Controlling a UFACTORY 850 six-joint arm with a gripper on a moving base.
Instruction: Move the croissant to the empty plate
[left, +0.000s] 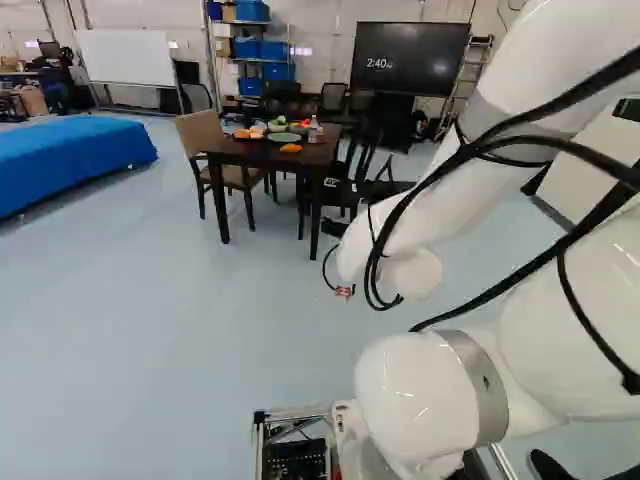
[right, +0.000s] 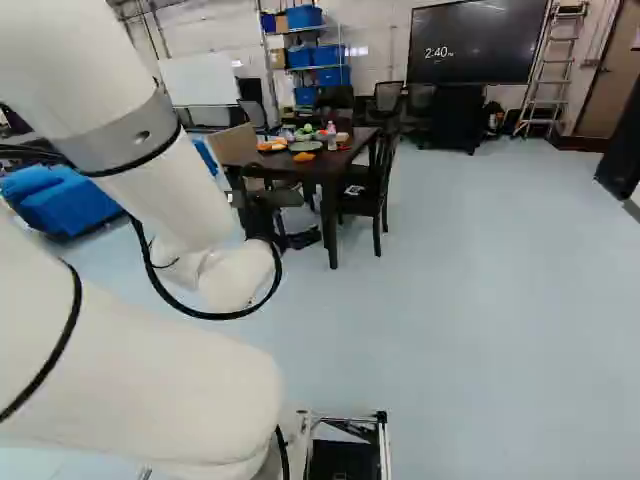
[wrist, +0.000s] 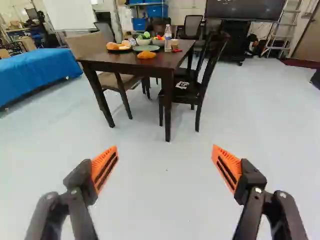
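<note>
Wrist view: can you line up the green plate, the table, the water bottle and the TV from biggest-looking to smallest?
1. Table
2. TV, counting only the part that shows
3. Water bottle and green plate: too alike to rank; the bottle looks taller, the plate wider

Two fingers are standing wide apart, their orange pads (wrist: 104, 169) facing each other over the floor (wrist: 165, 190); ahead, a table (wrist: 117, 60) is bearing a green plate (wrist: 153, 49), a bowl (wrist: 143, 42) and a bottle (wrist: 167, 40); an orange item (wrist: 146, 55) is lying just on the plate's near side; a black chair (wrist: 214, 57) is standing beside the table; a screen (wrist: 245, 9) is showing farther off.
</note>
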